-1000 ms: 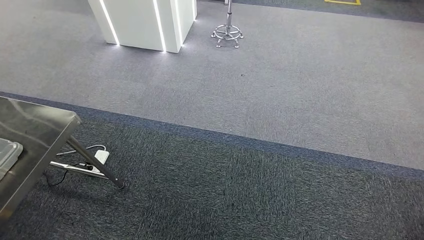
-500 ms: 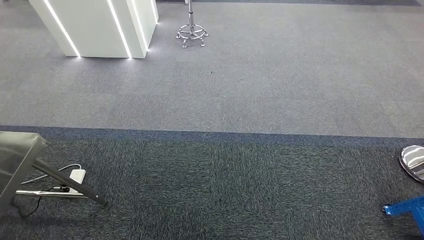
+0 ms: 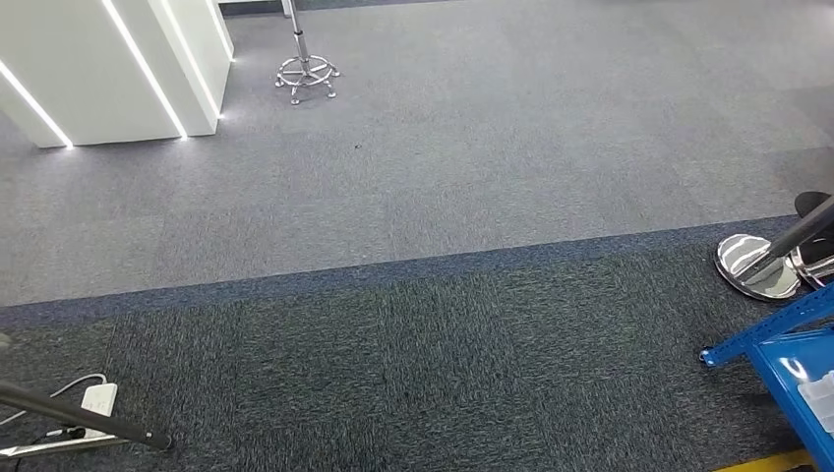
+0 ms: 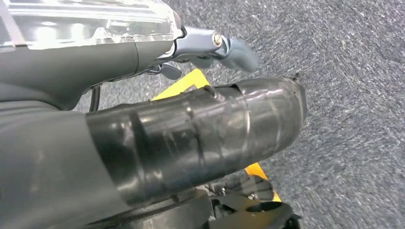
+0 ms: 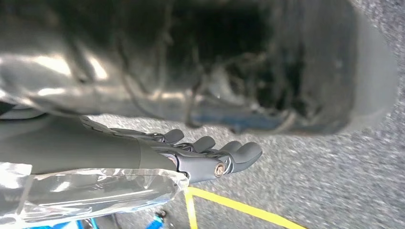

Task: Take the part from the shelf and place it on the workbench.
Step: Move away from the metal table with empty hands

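Note:
The corner of the blue shelf [image 3: 782, 349] comes in at the lower right of the head view, with the edge of a pale bin [image 3: 819, 395] on it. I cannot make out the part. In the left wrist view my left hand [image 4: 210, 45] hangs over the carpet with its fingers stretched and nothing in them. My right hand [image 5: 210, 155] hangs the same way in the right wrist view, fingers straight and apart, holding nothing.
A dark table leg [image 3: 84, 418] and a white power strip [image 3: 96, 398] lie at the lower left. A white lit pillar [image 3: 108, 69] and a chrome stool base [image 3: 306, 74] stand far off. Another chrome base [image 3: 757, 267] sits beside the shelf. A yellow floor line [image 3: 777, 460] runs by it.
The camera has turned to the right: the steel table has slid out at the left, and the blue shelf and chrome base have come in at the right.

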